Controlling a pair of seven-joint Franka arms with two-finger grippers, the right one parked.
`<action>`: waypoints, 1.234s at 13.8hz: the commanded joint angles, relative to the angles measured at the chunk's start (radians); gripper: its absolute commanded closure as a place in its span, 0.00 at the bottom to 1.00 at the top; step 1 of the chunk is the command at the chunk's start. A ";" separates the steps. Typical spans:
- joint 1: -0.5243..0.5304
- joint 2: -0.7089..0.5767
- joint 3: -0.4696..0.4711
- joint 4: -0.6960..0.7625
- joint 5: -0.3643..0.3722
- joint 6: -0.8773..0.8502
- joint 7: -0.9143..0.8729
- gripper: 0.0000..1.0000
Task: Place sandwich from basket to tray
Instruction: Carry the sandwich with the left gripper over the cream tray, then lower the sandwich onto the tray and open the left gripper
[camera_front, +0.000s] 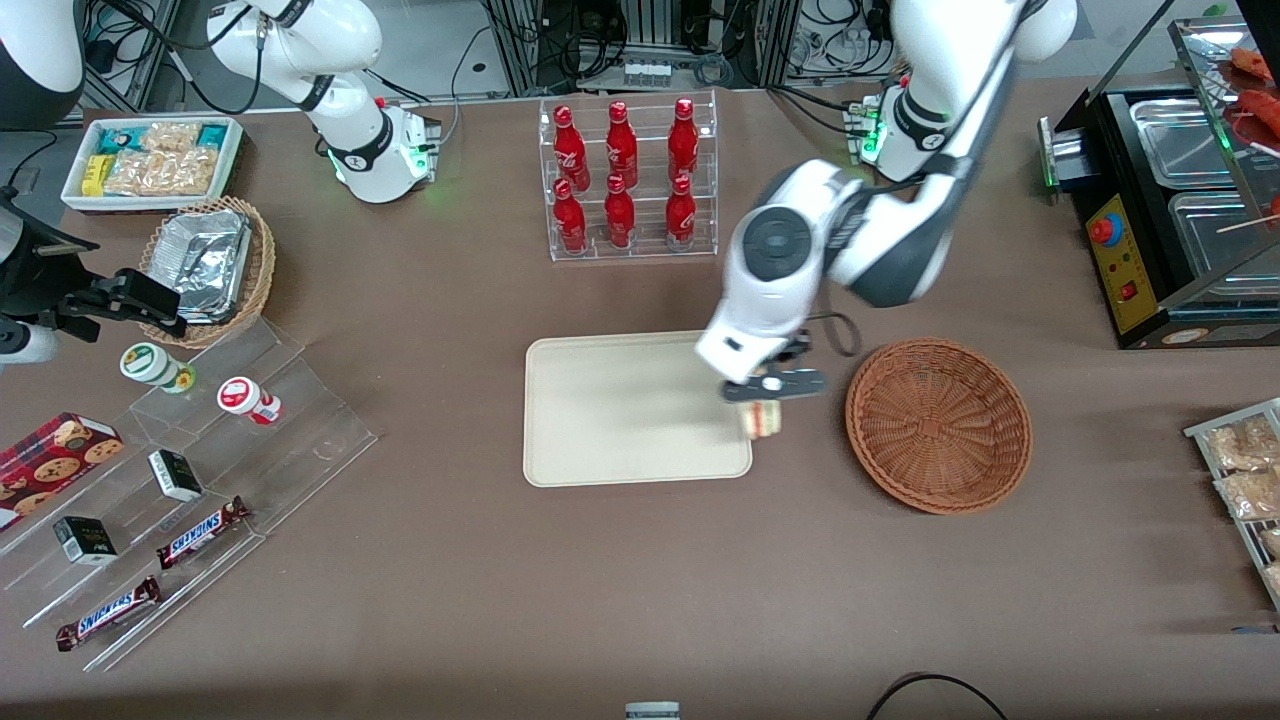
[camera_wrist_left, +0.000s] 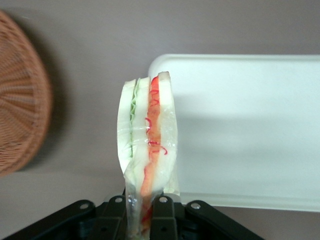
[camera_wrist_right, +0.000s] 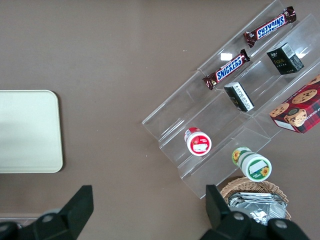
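A brown table (camera_front: 640, 600) stretches across the scene, with the working left arm (camera_front: 850, 240) reaching out over its middle. Beneath the arm lies the cream tray (camera_front: 620, 410), flat and bare, its rounded corner also showing in the left wrist view (camera_wrist_left: 240, 130). Just beside the tray, toward the working arm's end of the table, sits the reddish-brown wicker basket (camera_front: 938, 425), with nothing in it; its woven rim shows in the wrist view too (camera_wrist_left: 22, 125). Farther from the front camera than the tray stands a clear rack of red bottles (camera_front: 625, 180). Toward the parked arm's end, a clear stepped display (camera_front: 200, 470) carries Snickers bars (camera_front: 200, 530) and small pots, near a tan wicker basket of foil containers (camera_front: 205, 265) and a white bin of snack packets (camera_front: 155, 160). The gripper (camera_front: 772, 385) hangs over the tray's edge on the side nearest the basket, its black fingers (camera_wrist_left: 162, 217) clamped on the sandwich (camera_front: 762, 418). The wrist view shows the wrapped wedge (camera_wrist_left: 147, 150) pinched at one end between the two fingers, its white bread and red, orange and green layers seen edge-on, poised over the tray's rim and the strip of table between tray and basket.
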 joint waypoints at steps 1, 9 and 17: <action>-0.068 0.136 0.013 0.176 0.000 -0.024 -0.022 0.92; -0.182 0.339 0.015 0.315 0.016 0.109 -0.060 0.90; -0.203 0.392 0.019 0.323 0.046 0.152 -0.090 0.89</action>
